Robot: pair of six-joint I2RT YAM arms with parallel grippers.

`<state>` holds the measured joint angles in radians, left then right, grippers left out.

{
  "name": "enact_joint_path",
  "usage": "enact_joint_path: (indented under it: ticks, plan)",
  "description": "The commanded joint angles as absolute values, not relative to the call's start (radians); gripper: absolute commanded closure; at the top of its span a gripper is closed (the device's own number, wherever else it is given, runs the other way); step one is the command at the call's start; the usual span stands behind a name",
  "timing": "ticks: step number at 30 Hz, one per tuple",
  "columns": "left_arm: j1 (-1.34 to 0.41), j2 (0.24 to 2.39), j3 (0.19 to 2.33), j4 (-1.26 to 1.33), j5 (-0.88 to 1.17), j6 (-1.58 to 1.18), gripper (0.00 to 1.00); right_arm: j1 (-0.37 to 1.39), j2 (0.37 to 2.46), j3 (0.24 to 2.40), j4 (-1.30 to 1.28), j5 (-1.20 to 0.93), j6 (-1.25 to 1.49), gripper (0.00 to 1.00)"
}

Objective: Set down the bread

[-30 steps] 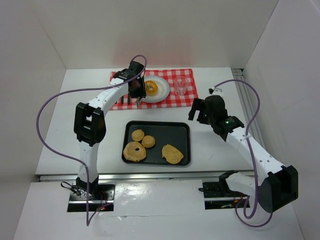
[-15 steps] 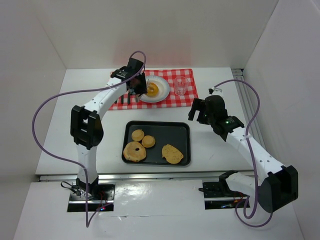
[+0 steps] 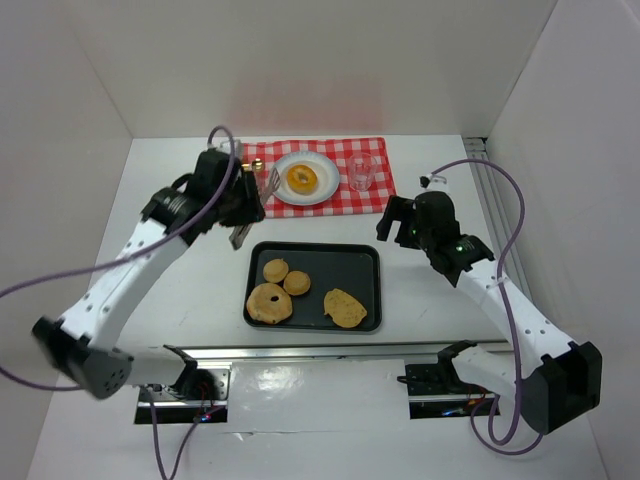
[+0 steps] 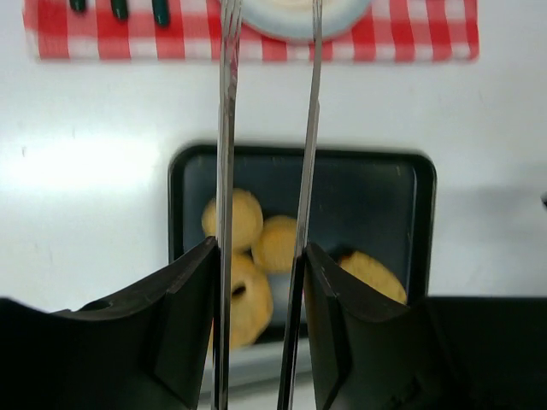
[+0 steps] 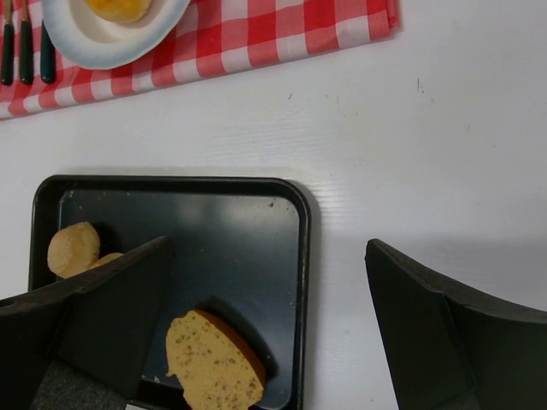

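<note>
A ring-shaped bread (image 3: pixel 301 179) lies on the white plate (image 3: pixel 322 192) on the checked cloth (image 3: pixel 370 197). My left gripper (image 3: pixel 243 203) is shut on metal tongs (image 4: pixel 225 128). It hangs left of the plate, above the tray's far left corner, and nothing shows between the tong blades. The black tray (image 3: pixel 350 262) holds two small buns (image 3: pixel 275 270), a ring bread (image 3: pixel 269 303) and a slice (image 3: pixel 345 308). My right gripper (image 3: pixel 401 222) is open and empty over the tray's right edge (image 5: pixel 303 256), with the slice (image 5: pixel 214 363) below it.
A clear glass (image 3: pixel 361 171) stands on the cloth right of the plate. Green-handled cutlery (image 4: pixel 120 8) lies on the cloth left of the plate. White walls close in the table on three sides.
My left gripper has drawn back with the tongs from over the plate, to the left and nearer. The ring bread stays on the plate. The right arm has hardly moved.
</note>
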<state>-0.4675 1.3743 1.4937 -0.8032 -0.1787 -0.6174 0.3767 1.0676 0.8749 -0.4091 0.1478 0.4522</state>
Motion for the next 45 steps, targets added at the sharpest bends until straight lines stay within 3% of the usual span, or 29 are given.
enact_joint_path:
  ticks: [1,7,18,45]
  plan:
    - [-0.538,1.219,1.361,-0.943,-0.173,-0.692,0.46,0.371,1.025,0.884,-0.394,0.135,0.457,0.00]
    - [-0.669,0.999,1.230,-1.121,-0.173,-0.822,0.46,0.371,1.023,0.873,-0.405,0.135,0.439,0.00]
    - [-0.747,0.928,1.210,-1.365,-0.149,-0.942,0.46,0.371,1.023,0.891,-0.414,0.135,0.439,0.00]
    - [-0.747,0.862,0.963,-1.190,0.021,-0.982,0.38,0.371,1.023,0.882,-0.414,0.097,0.448,0.00]
